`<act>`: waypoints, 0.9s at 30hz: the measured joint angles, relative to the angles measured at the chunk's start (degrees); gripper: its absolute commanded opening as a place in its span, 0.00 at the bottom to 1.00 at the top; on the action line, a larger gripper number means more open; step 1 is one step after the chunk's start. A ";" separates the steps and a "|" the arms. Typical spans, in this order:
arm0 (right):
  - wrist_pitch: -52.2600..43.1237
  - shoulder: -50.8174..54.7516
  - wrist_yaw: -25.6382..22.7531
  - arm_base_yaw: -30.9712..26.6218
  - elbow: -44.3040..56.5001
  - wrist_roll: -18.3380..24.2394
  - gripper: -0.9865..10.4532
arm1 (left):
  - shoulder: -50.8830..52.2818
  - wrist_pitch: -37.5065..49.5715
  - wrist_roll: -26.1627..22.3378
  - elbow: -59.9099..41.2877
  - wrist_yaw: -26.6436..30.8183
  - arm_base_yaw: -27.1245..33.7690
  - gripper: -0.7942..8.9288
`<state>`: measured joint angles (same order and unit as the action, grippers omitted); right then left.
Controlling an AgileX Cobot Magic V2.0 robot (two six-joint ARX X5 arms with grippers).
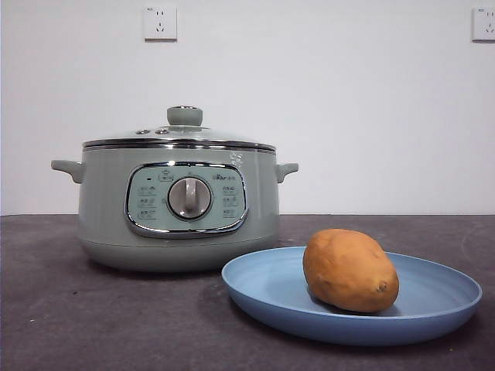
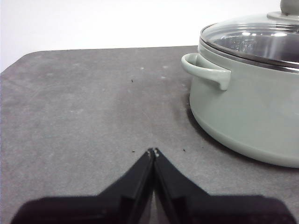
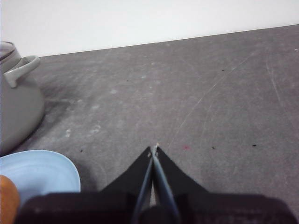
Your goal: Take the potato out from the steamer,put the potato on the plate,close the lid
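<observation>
The orange-brown potato [image 1: 350,269] lies on the light-blue plate [image 1: 433,317] at the front right of the table. The sage-green steamer [image 1: 104,209] stands behind and left of the plate, with the glass lid [image 1: 184,133] resting shut on it. My left gripper [image 2: 153,152] is shut and empty, low over the table beside the steamer [image 2: 252,116] and its lid [image 2: 252,39]. My right gripper [image 3: 153,148] is shut and empty over bare table, with the plate [image 3: 42,170], a sliver of potato [image 3: 7,196] and the steamer [image 3: 16,112] off to one side. Neither gripper shows in the front view.
The dark grey tabletop [image 1: 62,309] stretches to a white wall with two sockets [image 1: 160,23]. The steamer's side handles [image 1: 68,168] stick out on both sides. The table's rounded far corner [image 2: 18,60] shows in the left wrist view.
</observation>
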<state>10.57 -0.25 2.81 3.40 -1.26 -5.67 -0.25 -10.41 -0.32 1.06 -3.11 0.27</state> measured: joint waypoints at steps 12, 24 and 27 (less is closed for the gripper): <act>-0.04 0.02 -0.02 0.00 0.00 -1.20 0.09 | 0.00 -0.02 0.00 0.00 0.00 0.00 0.08; -0.04 0.02 -0.02 0.00 0.00 -1.20 0.09 | 0.00 0.00 0.00 0.00 0.00 0.00 0.08; -0.04 0.02 -0.02 0.00 0.00 -1.20 0.09 | 0.00 0.00 0.00 0.00 0.00 0.00 0.08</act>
<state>10.52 -0.23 2.79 3.40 -1.26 -6.87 -0.25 -10.41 -0.32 1.06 -3.11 0.27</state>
